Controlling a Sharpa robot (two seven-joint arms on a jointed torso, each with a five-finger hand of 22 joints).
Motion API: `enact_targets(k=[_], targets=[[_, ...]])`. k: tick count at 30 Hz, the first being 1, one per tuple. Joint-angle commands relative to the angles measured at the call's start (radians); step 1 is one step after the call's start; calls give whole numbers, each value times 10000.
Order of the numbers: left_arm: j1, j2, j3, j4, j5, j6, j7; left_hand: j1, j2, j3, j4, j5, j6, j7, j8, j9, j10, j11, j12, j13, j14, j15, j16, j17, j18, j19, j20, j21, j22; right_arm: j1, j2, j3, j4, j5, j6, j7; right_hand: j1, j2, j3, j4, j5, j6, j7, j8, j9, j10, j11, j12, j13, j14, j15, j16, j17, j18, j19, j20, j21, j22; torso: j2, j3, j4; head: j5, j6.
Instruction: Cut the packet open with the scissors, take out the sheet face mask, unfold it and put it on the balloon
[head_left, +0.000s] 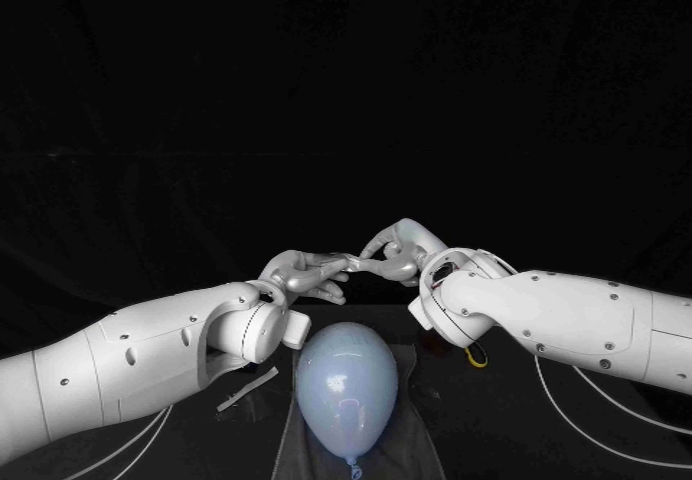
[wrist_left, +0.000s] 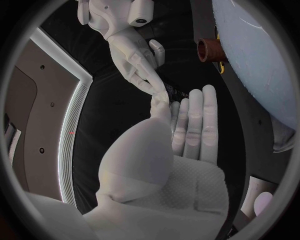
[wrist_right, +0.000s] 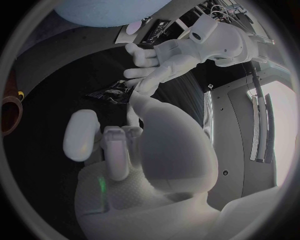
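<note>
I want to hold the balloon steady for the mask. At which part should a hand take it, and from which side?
Likely the knot at the end of the balloon nearest the robot, pinched from that near side. It is the only narrow part; the body is wide, round and smooth, and its top should stay free.

- I see black table (head_left: 498, 440) up front, matte.
- Bkgd (head_left: 346, 100) behind it pitch dark.
- Left wrist cam: grey wall panel (wrist_left: 37, 100) w/ lit strip (wrist_left: 70, 120) along its edge.
</note>
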Motion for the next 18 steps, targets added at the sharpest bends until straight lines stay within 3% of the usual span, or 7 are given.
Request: enact_targets(k=[1, 5, 6, 9, 12, 13, 18], targets=[[12, 2, 8, -11, 31, -125, 247, 306, -41, 417, -57, -4, 200, -73, 130, 61, 270, -71, 4, -19, 11, -103, -73, -47, 115, -46, -117, 114, 79, 6, -14, 15, 0, -80, 34, 109, -5, 76, 39, 3, 31, 71, 1, 63, 138, 1044, -44, 48, 2628, 1026, -71, 35, 2634, 29, 27, -27, 44, 11, 3, -5, 8, -37, 3], [12, 2, 8, -18, 32, -217, 320, 343, -411, 1468, 183, -23, 396, -178, 302, 162, 735, -171, -183, -41, 124, -173, -151, -123, 90, -166, -210, 384, 272, 5, -24, 16, -9, -81, 48, 109, -5, 76, 39, 3, 31, 71, 1, 63, 138, 1044, -44, 48, 2628, 1026, -71, 35, 2634, 29, 27, -27, 44, 11, -2, -3, 2, -29, -16], [12, 2, 8, -18, 32, -233, 334, 213, -664, 2095, 362, -63, 438, -208, 369, 214, 901, -179, -326, -44, 181, -189, -177, -148, 87, -239, -233, 531, 379, 5, -26, 16, -12, -81, 50, 108, -5, 76, 39, 3, 31, 71, 1, 63, 138, 1044, -44, 48, 2628, 1026, -71, 35, 2634, 29, 27, -27, 44, 11, -2, 0, 2, -28, -17], [11, 1, 8, -18, 33, -265, 383, 27, -989, 2716, 405, -12, 476, -232, 453, 283, 1082, -216, -436, -30, 221, -199, -192, -158, 83, -313, -234, 675, 483, 5, -28, 16, -41, -81, 53, 106, -5, 76, 39, 3, 31, 71, 1, 63, 138, 1044, -44, 48, 2628, 1026, -71, 35, 2634, 29, 27, -27, 44, 11, -5, -3, -4, -14, -31], [11, 2, 8, -12, 50, -284, 437, -633, -1505, 4030, 316, -19, 531, -262, 658, 474, 1401, -253, -642, -12, 277, -221, -189, -141, 89, -470, -235, 968, 697, 5, -23, 16, -72, -81, 65, 104, -32, 73, 66, -25, 30, 61, 2, 76, 142, 1044, -43, 48, 2628, 1026, -73, 35, 2634, 31, 24, -30, 33, 6, -8, -3, -3, -4, -35], [11, 2, 8, -11, 56, -287, 445, -655, -1511, 4071, 309, -16, 541, -265, 670, 483, 1419, -256, -643, -10, 277, -222, -189, -140, 88, -476, -235, 975, 702, 5, -22, 16, -76, -81, 70, 103, -32, 73, 66, -25, 30, 61, 2, 76, 142, 1044, -43, 48, 2628, 1026, -73, 35, 2634, 31, 24, -30, 33, 6, -9, -3, -5, 2, -45], [10, 3, 8, -5, 129, -320, 522, -2178, -1955, 5887, -546, -22, 501, -277, 981, 867, 1722, -276, -882, 12, 290, -234, -151, -68, 94, -698, -237, 1373, 993, 5, -9, 16, -113, -103, 143, 109, -53, 65, 75, -36, 30, 48, 6, 78, 142, 1044, -42, 48, 2628, 1026, -73, 35, 2634, 42, 1, -31, -20, -32, -3, 0, -1, 15, -54]])
